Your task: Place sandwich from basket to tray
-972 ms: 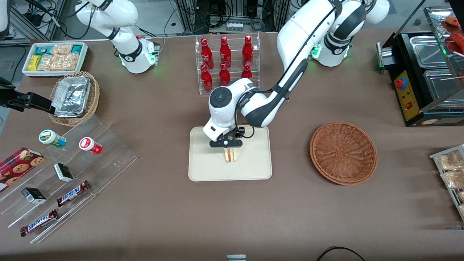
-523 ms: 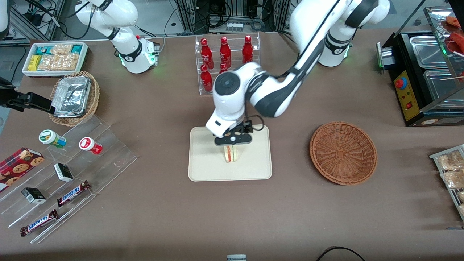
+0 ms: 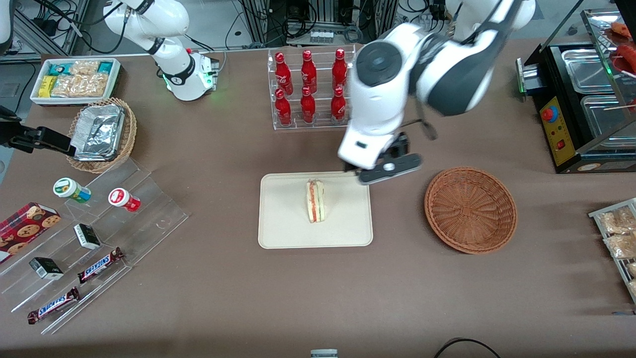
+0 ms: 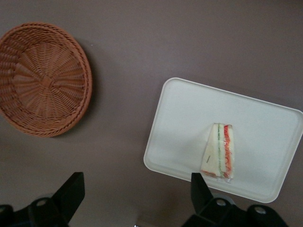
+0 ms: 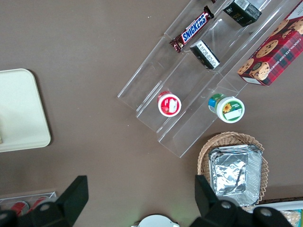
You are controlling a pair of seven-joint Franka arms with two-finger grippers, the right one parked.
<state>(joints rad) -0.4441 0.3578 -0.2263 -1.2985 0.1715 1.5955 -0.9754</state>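
Front view, swept from the parked arm's end of the table toward the working arm's: a white bin of snack packets (image 3: pixel 74 79) sits at the table edge, and nearer the camera a tan basket of foil packets (image 3: pixel 102 133) stands close to it. Nearer still, a clear stepped display (image 3: pixel 99 243) holds two small cups, chocolate bars and a cookie box (image 3: pixel 25 229); bare brown table (image 3: pixel 218 164) separates it from the tray (image 3: pixel 288 223).

The cream tray lies mid-table with open cloth along all four edges. The sandwich (image 3: pixel 315 201) stands on it, on the bread's edge, near the tray's middle, with its red and green layers showing and bare tray on every side of it. A rack of red bottles (image 3: pixel 310 87) stands farther from the camera than the tray, with a bare strip of table between them.

The gripper (image 3: pixel 390 170) hangs above the table at the tray's corner toward the working arm, clear of the sandwich. In the left wrist view its fingers (image 4: pixel 70 191) are spread wide and hold nothing, and the sandwich (image 4: pixel 218 151) lies apart from them on the tray (image 4: pixel 184 118).

The reddish-brown basket (image 3: pixel 470 209) rests alone on the cloth, well apart from the tray, and holds nothing. Toward the working arm's end, a black warmer cabinet (image 3: pixel 579 107) lines the table edge.
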